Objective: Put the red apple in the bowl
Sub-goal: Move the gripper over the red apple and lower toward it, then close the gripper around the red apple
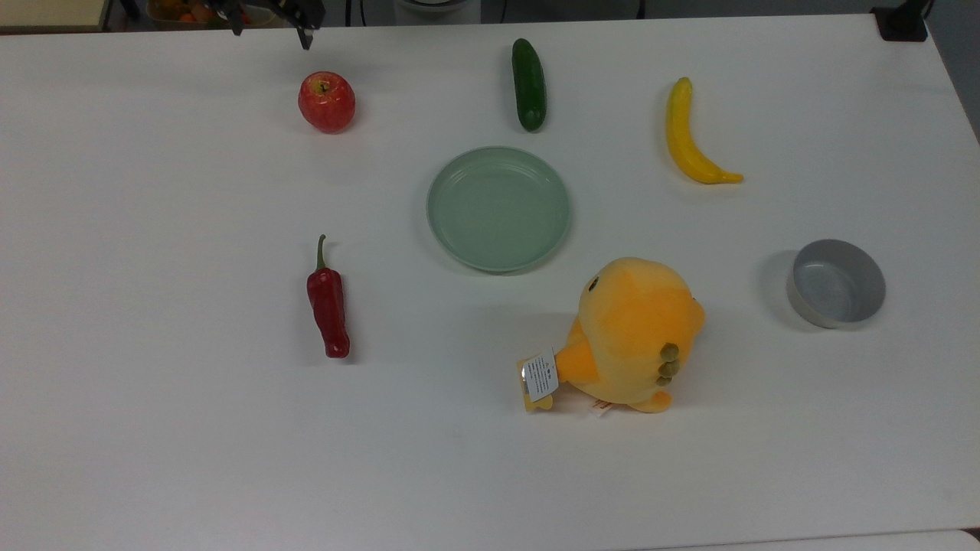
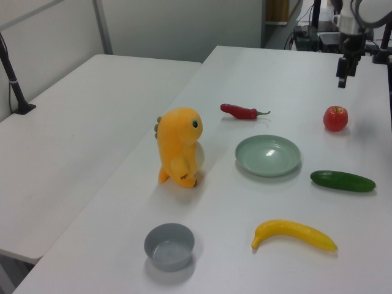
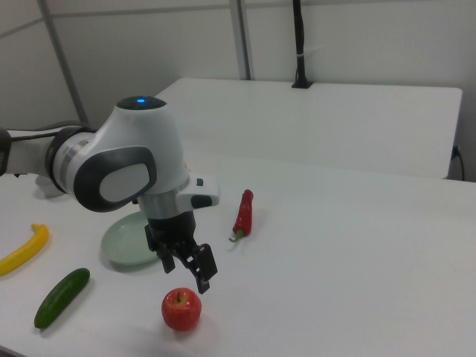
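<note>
Currently 1 red apple (image 3: 181,309): round, rigid, smooth, probably slippery; grip across its widest middle; claw (image 3: 186,274) spread apart, empty.

One apple (image 1: 327,102), bowl (image 1: 836,283), plate (image 1: 498,209), chili (image 1: 328,304)

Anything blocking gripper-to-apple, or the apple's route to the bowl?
Nothing between the gripper and the red apple. On a straight line to the bowl, the green plate and plush toy lie close; carrying high should clear them.
</note>
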Action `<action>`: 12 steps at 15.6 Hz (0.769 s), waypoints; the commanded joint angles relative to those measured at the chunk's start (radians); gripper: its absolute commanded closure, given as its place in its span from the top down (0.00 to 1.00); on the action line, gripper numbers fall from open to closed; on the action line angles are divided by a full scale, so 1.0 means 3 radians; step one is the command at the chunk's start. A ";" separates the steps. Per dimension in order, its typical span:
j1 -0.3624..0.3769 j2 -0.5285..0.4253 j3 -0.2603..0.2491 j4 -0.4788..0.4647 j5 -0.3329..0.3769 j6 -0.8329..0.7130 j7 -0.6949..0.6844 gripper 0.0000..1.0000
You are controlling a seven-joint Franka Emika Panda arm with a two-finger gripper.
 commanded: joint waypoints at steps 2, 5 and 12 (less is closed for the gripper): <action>-0.0237 0.0210 0.0346 -0.0033 0.0006 0.0208 -0.0007 1.00; -0.0216 0.0302 0.0351 -0.0033 0.0006 0.0249 -0.0012 1.00; -0.0180 0.0466 0.0433 -0.0038 0.0006 0.0249 -0.0007 1.00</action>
